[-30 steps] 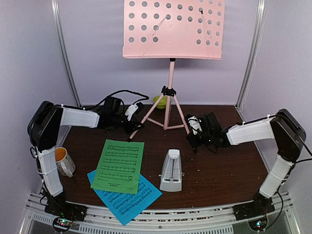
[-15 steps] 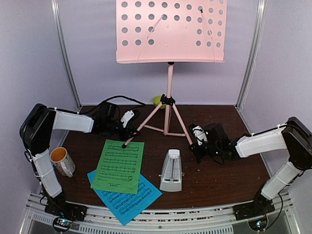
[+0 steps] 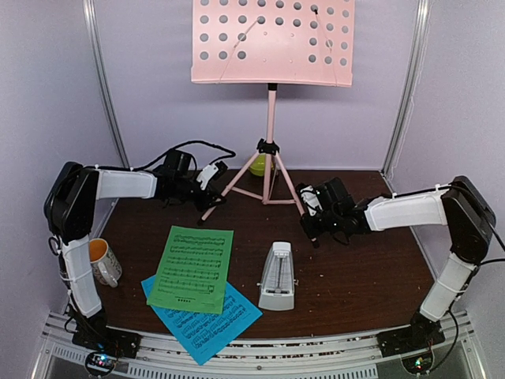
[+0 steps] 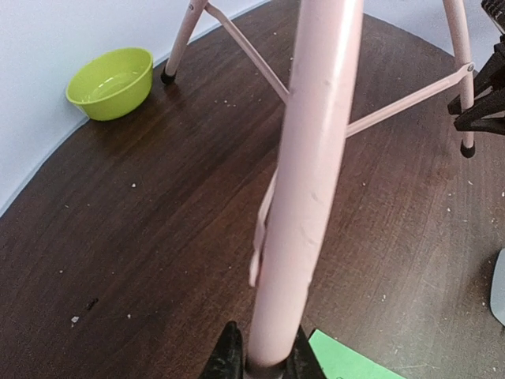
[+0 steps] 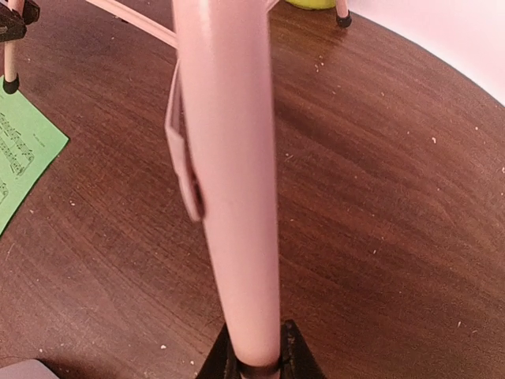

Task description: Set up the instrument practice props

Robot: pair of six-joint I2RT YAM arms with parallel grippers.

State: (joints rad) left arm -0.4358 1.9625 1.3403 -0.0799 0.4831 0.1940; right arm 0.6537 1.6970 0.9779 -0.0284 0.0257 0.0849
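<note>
Music stand (image 3: 272,73): upright, near the surface's far edge. My left pincer (image 4: 267,359) clenched on its left leg (image 4: 312,158); right pincer (image 5: 251,354) clenched on its right leg (image 5: 229,158).

Table (image 3: 355,268): dark brown wood, square back corners, light specks and crumbs scattered on the surface.

Directly on it:
- 1 green sheet (image 3: 193,268), front-left of centre. Its top half is on bare wood, its lower half overlaps the blue sheet (image 3: 213,328).
- The blue sheet lies skewed, with 1 corner hanging over the near edge.
- metronome (image 3: 277,276) right of the sheets, not touching them.
- mug (image 3: 102,262) at the left edge.
- lime bowl (image 4: 110,83) at the back wall.
- music stand (image 3: 271,118): its rear foot sits just beside the bowl. Can't tell whether the 2 front feet touch down.
</note>
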